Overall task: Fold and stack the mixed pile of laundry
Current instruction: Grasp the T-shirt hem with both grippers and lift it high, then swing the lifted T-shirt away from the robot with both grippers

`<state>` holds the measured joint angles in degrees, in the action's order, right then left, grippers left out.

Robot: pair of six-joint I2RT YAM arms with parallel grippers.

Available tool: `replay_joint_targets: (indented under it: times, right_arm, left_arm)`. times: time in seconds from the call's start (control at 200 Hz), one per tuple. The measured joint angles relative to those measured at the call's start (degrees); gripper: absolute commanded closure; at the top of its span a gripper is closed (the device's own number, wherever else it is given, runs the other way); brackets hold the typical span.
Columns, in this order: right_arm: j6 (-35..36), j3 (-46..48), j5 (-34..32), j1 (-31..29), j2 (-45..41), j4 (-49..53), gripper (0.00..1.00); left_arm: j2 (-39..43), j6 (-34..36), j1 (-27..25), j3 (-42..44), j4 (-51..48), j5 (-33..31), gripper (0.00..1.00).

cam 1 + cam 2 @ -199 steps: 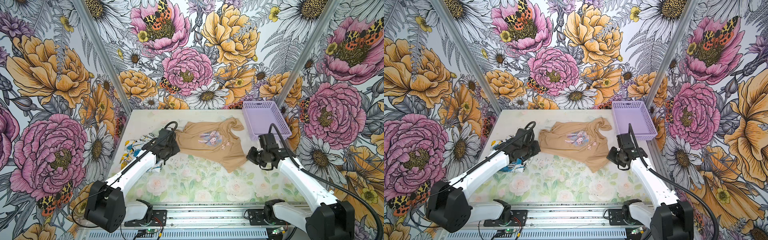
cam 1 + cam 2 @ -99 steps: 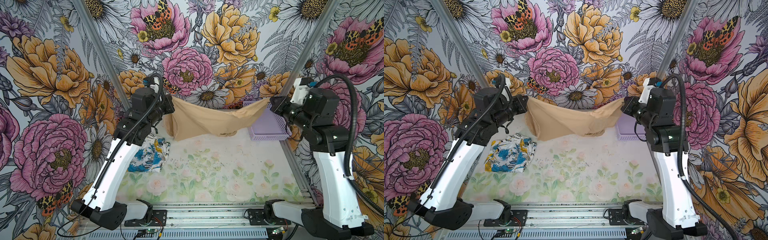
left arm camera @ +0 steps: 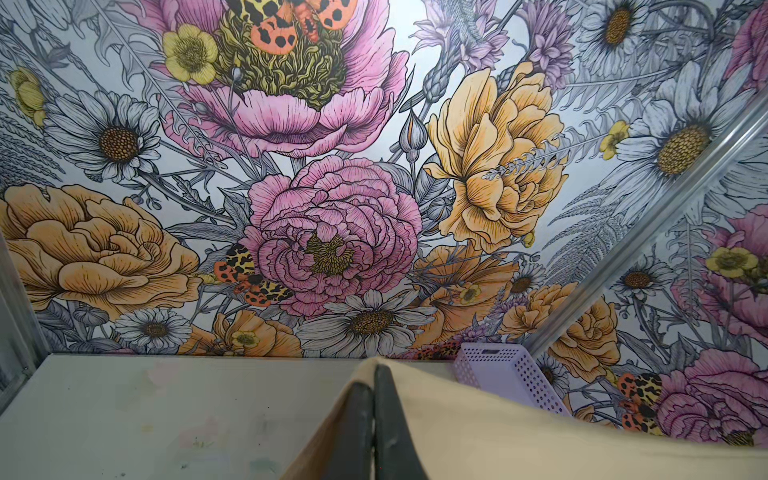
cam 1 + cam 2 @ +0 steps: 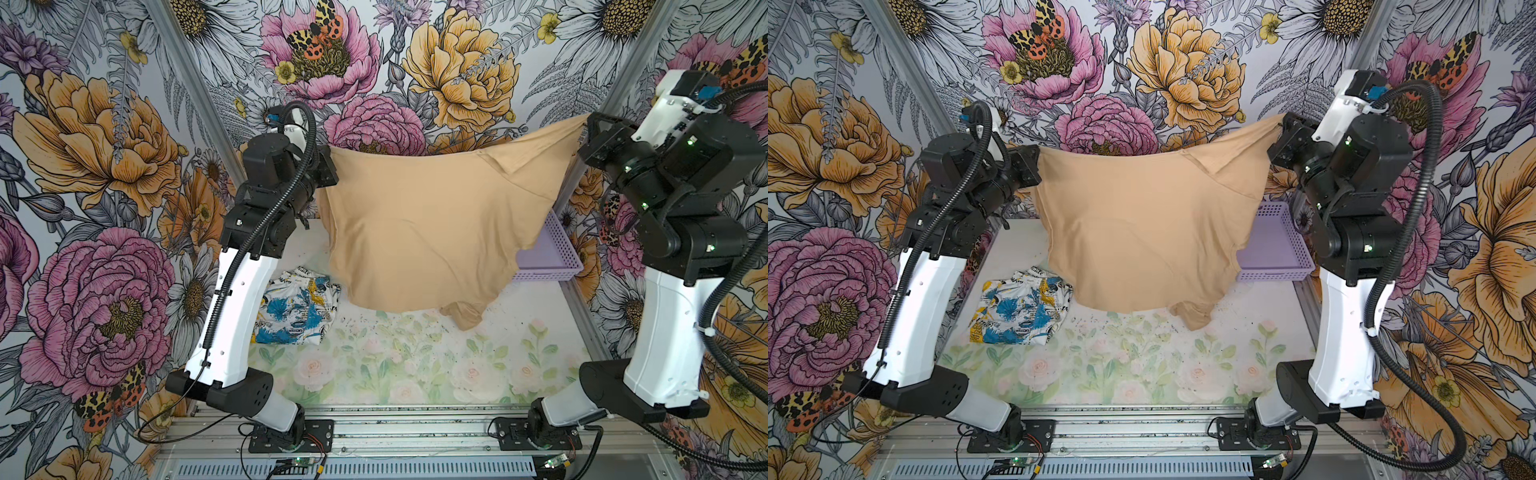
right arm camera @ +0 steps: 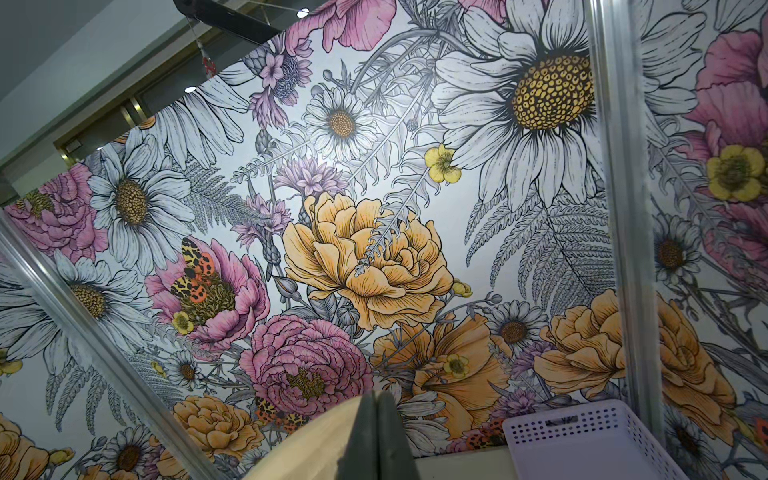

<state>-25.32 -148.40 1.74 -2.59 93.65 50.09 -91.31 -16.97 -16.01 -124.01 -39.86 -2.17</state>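
The tan-beige garment (image 4: 424, 232) (image 4: 1142, 232) hangs spread in the air between both arms, its lower hem and one sleeve dangling just above the table. My left gripper (image 4: 330, 151) (image 4: 1038, 156) is shut on its left upper corner. My right gripper (image 4: 586, 120) (image 4: 1280, 120) is shut on its right upper corner, held higher. In the wrist views each gripper (image 3: 374, 370) (image 5: 377, 397) has its jaws pressed together with tan cloth (image 3: 478, 424) (image 5: 320, 440) draped over them. The white, blue and yellow lettered garment (image 4: 297, 307) (image 4: 1021, 309) lies crumpled on the table at the left.
A lavender perforated basket (image 4: 552, 257) (image 4: 1279, 249) (image 3: 498, 370) (image 5: 582, 440) stands at the table's back right, partly behind the hanging cloth. The floral table top (image 4: 415, 365) is ringed by flowered walls and metal corner posts.
Both arms have risen from the table, lifting the tan garment from lying flat to hanging stretched between them. The patterned garment, earlier hidden by the left arm, now shows.
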Motion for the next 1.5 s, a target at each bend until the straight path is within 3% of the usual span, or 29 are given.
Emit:
replay_joint_targets:
  times: [0.235, 0.44, 0.59, 0.761, 0.876, 0.991, 1.111, 1.246, 1.386, 1.501]
  right_arm:
    - [0.09, -1.03, 1.77, 2.71, 11.52, -3.98, 1.00]
    - [-1.73, -12.76, 5.16, 4.98, 23.23, -7.32, 1.00]
    - [-2.91, -14.91, 7.19, 6.23, 23.80, -12.39, 1.00]
    - [-2.67, -15.63, 10.05, 7.80, 21.97, -16.94, 1.00]
    - [-2.08, -9.40, 13.33, 9.05, 17.14, -19.10, 1.00]
    - [-1.03, 3.15, 17.55, 9.40, 9.66, -20.48, 1.00]
    - [1.09, 23.65, 21.55, 8.55, -0.48, -23.08, 1.00]
    - [2.54, 52.74, 23.58, 6.97, -13.66, -26.16, 1.00]
    - [2.10, 78.53, 24.28, 6.54, -26.16, -26.38, 1.00]
    - [1.29, 91.58, 24.55, 6.54, -34.12, -25.00, 1.00]
  left_arm:
    - [-11.28, -1.05, 3.06, -6.25, 1.51, 4.92, 1.00]
    - [-22.73, -3.28, 6.34, -15.61, 3.69, 8.24, 1.00]
    - [-28.83, -4.37, 7.72, -25.18, 5.07, 10.08, 1.00]
    - [-26.14, -5.01, 8.39, -23.80, 9.38, 11.96, 1.00]
    - [-19.02, -4.94, 8.41, -13.14, 13.33, 13.73, 1.00]
    - [-8.13, -4.96, 8.41, 6.23, 19.58, 14.99, 1.00]
    - [3.08, -4.98, 8.41, 28.85, 26.67, 16.35, 1.00]
    - [11.15, -4.94, 8.41, 50.29, 31.82, 17.33, 1.00]
    - [16.20, -5.07, 8.24, 67.10, 33.51, 17.94, 1.00]
    - [20.04, -5.73, 7.37, 76.63, 34.03, 17.94, 1.00]
